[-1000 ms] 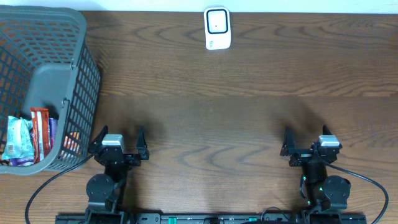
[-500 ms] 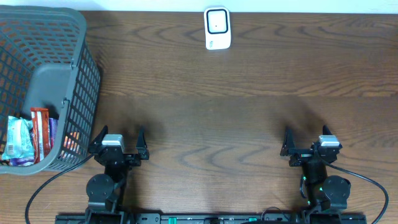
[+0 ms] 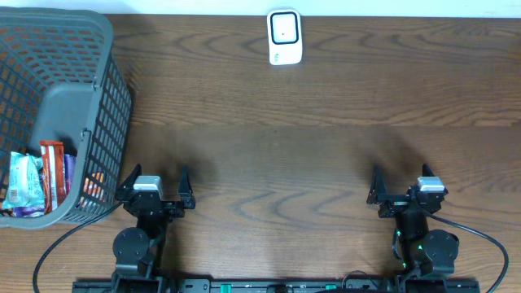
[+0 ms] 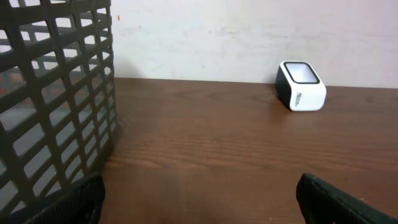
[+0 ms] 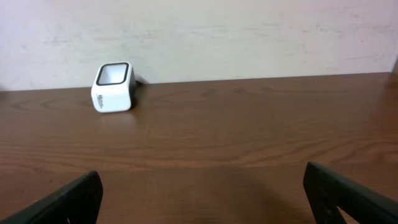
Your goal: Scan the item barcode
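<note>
Grey plastic mesh is forming the basket (image 3: 112, 98). A pale blue packet (image 3: 23, 183) and a red packet (image 3: 52, 171) are lying inside it, against its near wall. Such a packet is probably light, soft and slippery, so gripping it across the flat middle seems safest. The scanner (image 3: 285, 37) is standing well to the right of the basket, on the surface (image 3: 269, 146). The left hand (image 4: 199, 199), near the basket, and the right hand (image 5: 202, 196) are gaping wide, holding nothing.

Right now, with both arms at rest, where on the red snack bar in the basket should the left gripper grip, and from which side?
Probably the end of the red snack bar that pokes clear of the neighbouring packets, from above with the left gripper: the basket walls block every sideways approach.
</note>
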`<action>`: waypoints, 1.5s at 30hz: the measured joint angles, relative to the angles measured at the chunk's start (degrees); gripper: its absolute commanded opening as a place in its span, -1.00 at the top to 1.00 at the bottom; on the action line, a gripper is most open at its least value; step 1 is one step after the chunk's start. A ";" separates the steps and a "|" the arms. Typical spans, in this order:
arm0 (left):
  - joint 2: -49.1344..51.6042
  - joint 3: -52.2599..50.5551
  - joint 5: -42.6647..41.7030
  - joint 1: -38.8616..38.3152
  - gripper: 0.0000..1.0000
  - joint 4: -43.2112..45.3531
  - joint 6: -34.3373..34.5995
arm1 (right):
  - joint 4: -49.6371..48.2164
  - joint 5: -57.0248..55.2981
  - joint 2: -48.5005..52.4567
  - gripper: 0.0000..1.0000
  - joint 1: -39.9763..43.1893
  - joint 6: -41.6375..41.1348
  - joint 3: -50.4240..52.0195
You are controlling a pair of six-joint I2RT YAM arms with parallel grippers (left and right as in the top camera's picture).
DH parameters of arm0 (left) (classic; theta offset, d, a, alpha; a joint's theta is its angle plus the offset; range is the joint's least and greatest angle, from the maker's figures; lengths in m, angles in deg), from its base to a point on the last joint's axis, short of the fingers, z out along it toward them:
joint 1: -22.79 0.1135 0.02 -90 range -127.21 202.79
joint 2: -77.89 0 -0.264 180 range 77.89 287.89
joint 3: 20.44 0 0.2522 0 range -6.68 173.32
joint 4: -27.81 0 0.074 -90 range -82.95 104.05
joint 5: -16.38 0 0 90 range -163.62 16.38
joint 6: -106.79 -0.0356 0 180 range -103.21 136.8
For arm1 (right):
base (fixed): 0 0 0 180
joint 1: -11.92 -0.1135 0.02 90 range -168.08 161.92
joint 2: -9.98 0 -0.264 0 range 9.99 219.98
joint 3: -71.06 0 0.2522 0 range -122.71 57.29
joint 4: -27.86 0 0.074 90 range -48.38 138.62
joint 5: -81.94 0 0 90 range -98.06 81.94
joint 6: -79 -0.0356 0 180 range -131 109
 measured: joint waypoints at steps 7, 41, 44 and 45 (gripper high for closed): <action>0.00 0.00 0.02 0.00 -0.96 0.00 0.00 | 0.00 0.02 0.00 -0.98 0.00 0.00 0.00; 0.00 0.00 0.02 0.00 -0.96 0.00 0.00 | 0.02 0.02 0.00 -0.99 0.00 0.00 0.00; 0.00 0.00 0.00 0.00 -0.96 0.00 0.00 | 0.02 0.02 0.00 -0.99 0.00 0.00 0.00; 0.00 0.00 0.02 0.00 -0.96 0.00 0.00 | 0.02 0.00 0.00 -0.99 0.00 0.00 0.00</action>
